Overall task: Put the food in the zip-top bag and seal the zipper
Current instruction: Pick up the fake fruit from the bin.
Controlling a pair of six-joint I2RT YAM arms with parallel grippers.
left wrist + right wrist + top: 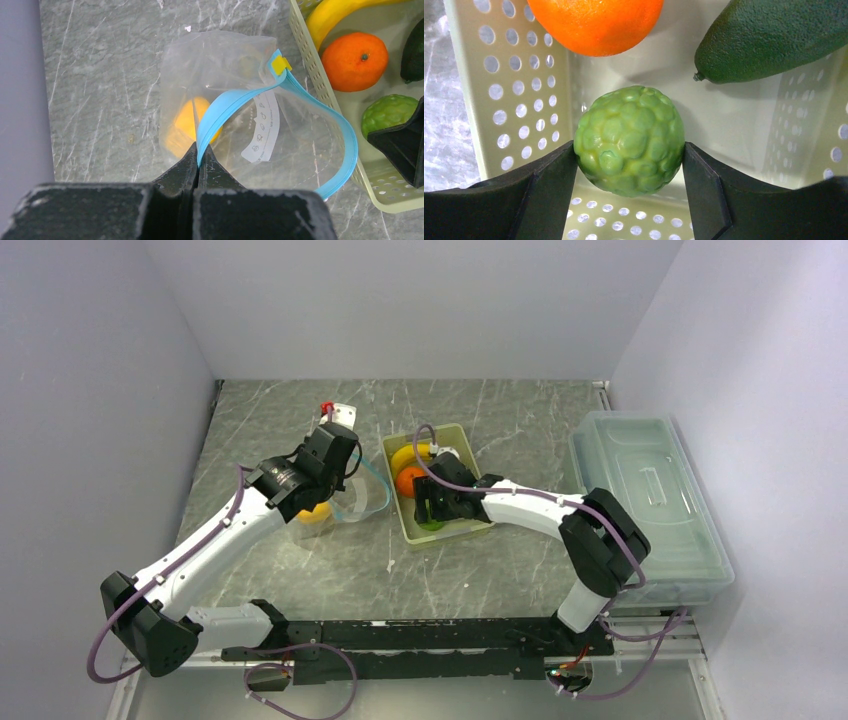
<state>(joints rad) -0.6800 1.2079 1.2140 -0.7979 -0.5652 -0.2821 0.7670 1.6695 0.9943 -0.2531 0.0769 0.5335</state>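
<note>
The clear zip-top bag [210, 55] lies left of the basket with its mouth held open. My left gripper [199, 152] is shut on its light-blue zipper strip [225, 102]. A yellow-orange pepper [187, 122] sits inside the bag. My right gripper [629, 147] is in the pale green perforated basket [519, 100], shut on the bumpy green ball [629, 137], one finger against each side. An orange round fruit [596, 22], a dark green avocado [769, 37] and a yellow banana [330, 17] lie in the basket. From the top view, the bag [360, 502] and basket [455, 530] sit side by side.
A large clear lidded box [650, 500] stands along the right wall. A small white piece with a red tip [340, 410] is part of my left gripper. Grey walls enclose the marbled table [500, 570] on three sides.
</note>
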